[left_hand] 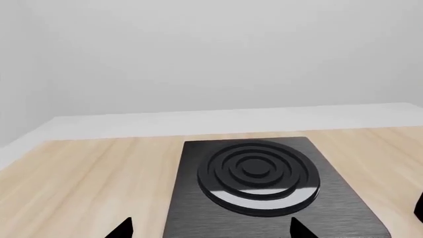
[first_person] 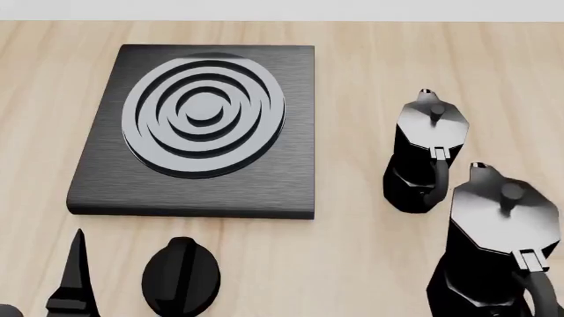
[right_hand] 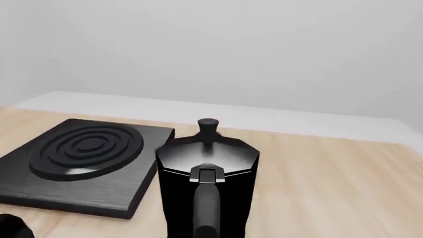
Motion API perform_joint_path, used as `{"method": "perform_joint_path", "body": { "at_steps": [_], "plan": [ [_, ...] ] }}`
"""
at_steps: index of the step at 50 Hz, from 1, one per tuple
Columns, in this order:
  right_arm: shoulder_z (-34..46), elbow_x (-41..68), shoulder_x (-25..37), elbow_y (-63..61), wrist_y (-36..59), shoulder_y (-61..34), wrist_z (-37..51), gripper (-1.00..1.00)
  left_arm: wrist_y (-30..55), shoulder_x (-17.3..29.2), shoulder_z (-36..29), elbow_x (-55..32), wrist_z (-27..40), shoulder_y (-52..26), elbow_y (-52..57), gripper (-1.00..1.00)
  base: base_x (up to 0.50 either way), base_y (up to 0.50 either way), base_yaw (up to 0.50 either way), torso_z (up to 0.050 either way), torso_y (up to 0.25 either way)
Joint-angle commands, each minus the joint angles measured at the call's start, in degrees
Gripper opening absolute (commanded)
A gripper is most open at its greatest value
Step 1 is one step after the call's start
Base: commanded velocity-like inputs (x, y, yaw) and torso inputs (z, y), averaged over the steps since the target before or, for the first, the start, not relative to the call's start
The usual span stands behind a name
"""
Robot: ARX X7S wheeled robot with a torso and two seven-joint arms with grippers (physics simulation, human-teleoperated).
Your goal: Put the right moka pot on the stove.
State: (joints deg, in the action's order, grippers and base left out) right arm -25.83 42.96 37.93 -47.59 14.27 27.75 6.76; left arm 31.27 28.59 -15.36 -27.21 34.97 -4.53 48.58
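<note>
In the head view, at the lower left corner of the frame, one dark pointed finger (first_person: 76,271) of the left end effector is seen above the pale wooden surface (first_person: 370,264). In the left wrist view the left end effector (left_hand: 211,230) is shown spread, its two black fingertips set well apart at the lower edge of the frame with nothing pinched between them. Just right of that finger in the head view, a small round black dial knob (first_person: 181,274) is found lying on the surface, near the front edge of the stove (first_person: 105,178) but apart from it.

The stove is seen at the upper left and centre of the head view as a flat black slab lying on the surface. Its round burner (first_person: 205,115) of concentric rings is left bare, and nothing is carried by it.

Right of the stove, at the centre right of the frame, the other moka pot (first_person: 426,155) is stood upright on the surface, clearly apart from the slab, with its handle turned toward the lower edge of the frame. The right moka pot (first_person: 500,244) is seen at the lower right corner, upright, near the other pot, well apart from the stove, and partly cut off by the frame edge.

In the right wrist view the right moka pot (right_hand: 206,183) is seen at the lower centre with its handle facing the camera, the stove (right_hand: 79,193) at its left. The right end effector is clearly shown in none of the views, so its state cannot be told, nor whether the right moka pot is held by it.
</note>
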Motion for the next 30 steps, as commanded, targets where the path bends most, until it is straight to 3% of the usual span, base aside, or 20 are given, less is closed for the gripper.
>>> {"method": "perform_joint_path", "body": {
  "at_steps": [1,19,30],
  "plan": [
    [2.96,-2.59,-0.35,-3.51,-0.36,-0.33,-1.08,-1.0,-0.08,0.13,-0.1,-0.05,0.2,-0.02,-0.07,1.0,0.0,0.0,0.0,0.0,0.0],
    [10.07,-1.04,3.13,-6.77,4.54,-9.12,1.48,-1.0,-0.52,0.32,0.05,-0.58,0.29,0.12,-0.02,1.0,0.0,0.0,0.0,0.0,0.001],
    [15.15,7.66,8.79,-7.67,12.78,-23.9,7.8,-1.0,-0.92,0.43,0.08,-0.91,0.18,0.17,-0.16,1.0,0.0,0.0,0.0,0.0,0.0]
  ]
}}
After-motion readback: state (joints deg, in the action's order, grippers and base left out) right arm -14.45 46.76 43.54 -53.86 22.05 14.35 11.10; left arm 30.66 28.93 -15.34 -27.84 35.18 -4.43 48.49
